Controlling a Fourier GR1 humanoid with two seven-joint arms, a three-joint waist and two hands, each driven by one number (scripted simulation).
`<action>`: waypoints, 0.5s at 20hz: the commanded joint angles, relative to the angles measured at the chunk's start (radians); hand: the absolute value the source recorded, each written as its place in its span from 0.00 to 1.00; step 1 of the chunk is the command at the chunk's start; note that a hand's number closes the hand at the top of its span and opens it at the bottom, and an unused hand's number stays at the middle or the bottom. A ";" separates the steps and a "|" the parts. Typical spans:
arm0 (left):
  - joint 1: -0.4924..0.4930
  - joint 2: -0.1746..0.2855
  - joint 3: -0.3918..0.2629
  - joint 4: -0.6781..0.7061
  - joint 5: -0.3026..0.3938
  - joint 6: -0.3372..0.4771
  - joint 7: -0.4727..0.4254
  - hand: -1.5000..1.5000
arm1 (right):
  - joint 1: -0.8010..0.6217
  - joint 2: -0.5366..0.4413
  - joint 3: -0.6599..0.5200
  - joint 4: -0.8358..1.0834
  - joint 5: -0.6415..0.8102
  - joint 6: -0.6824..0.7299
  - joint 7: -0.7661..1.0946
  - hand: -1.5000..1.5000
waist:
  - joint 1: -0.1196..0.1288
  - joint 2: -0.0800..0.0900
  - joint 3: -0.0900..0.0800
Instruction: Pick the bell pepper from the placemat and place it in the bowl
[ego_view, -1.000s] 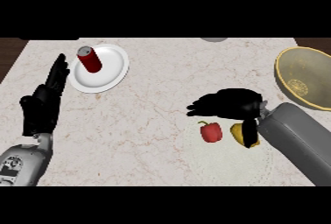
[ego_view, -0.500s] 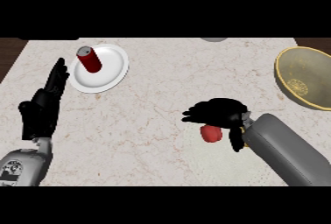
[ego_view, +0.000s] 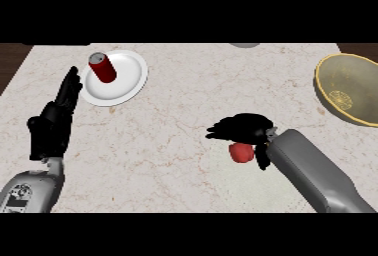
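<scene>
The right hand (ego_view: 242, 129) sits a little right of the middle of the marbled tabletop (ego_view: 170, 165), its grey forearm coming in from the lower right. Its black fingers are stretched out over the top of the red bell pepper (ego_view: 239, 152), and the thumb (ego_view: 262, 159) hangs down along the pepper's right side, but the hand is not yet closed round it. Most of the pepper shows below the fingers. It lies at the upper edge of the pale placemat (ego_view: 236, 189), which barely stands out from the stone; whether the pepper touches the mat or is lifted off it cannot be told.

The yellow bowl (ego_view: 347, 97) stands at the right edge, well apart from the pepper and up to its right.

The left hand (ego_view: 53, 122) rests near the left edge, fingers straight and pointing up. Just to its upper right is a white plate (ego_view: 125, 87) with a red can (ego_view: 102, 68) standing on it
</scene>
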 joint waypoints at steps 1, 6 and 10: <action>0.013 0.000 0.028 -0.027 0.005 -0.032 0.006 0.50 | 0.022 0.066 0.002 0.072 0.080 -0.049 -0.021 0.00 | 0.000 -0.001 0.000; 0.032 0.002 0.043 -0.016 -0.003 -0.056 -0.023 0.50 | -0.019 0.068 -0.016 0.128 0.137 -0.148 -0.144 1.00 | 0.001 0.000 0.000; 0.020 -0.034 0.038 0.009 -0.055 -0.026 -0.033 0.50 | 0.008 0.099 -0.040 0.156 0.180 -0.187 -0.166 1.00 | -0.003 0.000 0.000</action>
